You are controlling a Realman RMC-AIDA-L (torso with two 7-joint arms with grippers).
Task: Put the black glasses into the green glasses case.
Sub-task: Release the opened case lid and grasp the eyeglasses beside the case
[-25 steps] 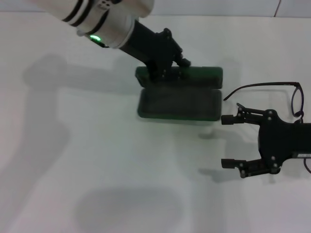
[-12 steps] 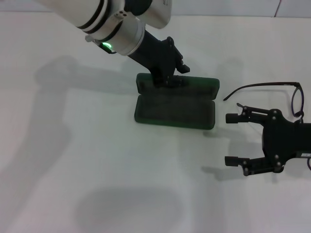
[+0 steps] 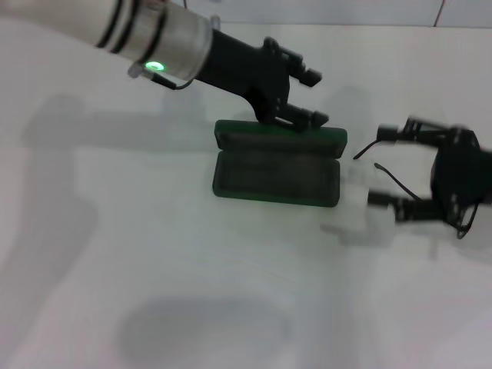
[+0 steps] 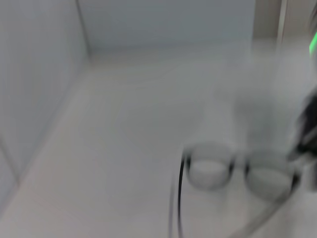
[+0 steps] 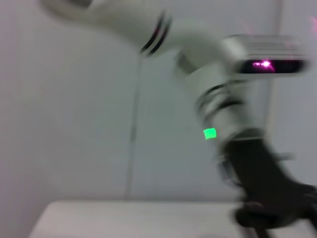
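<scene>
White arms (image 3: 92, 19), black tools (image 3: 288, 88)

Black glasses on a pale table, seen from the left wrist

The black glasses (image 4: 237, 171) lie on the white table (image 4: 129, 148), both lenses clear inside thin dark rims and joined by a short bridge. One slender temple arm (image 4: 179, 198) runs away from the end of the frame as a dark line across the surface. Just beside the other end of the frame stands a dark blurred shape (image 4: 308, 126), perhaps part of the other arm, with a small green light (image 4: 313, 43) above it. A pale wall (image 4: 168, 22) meets the table behind, and another pale wall (image 4: 34, 74) closes one side.
</scene>
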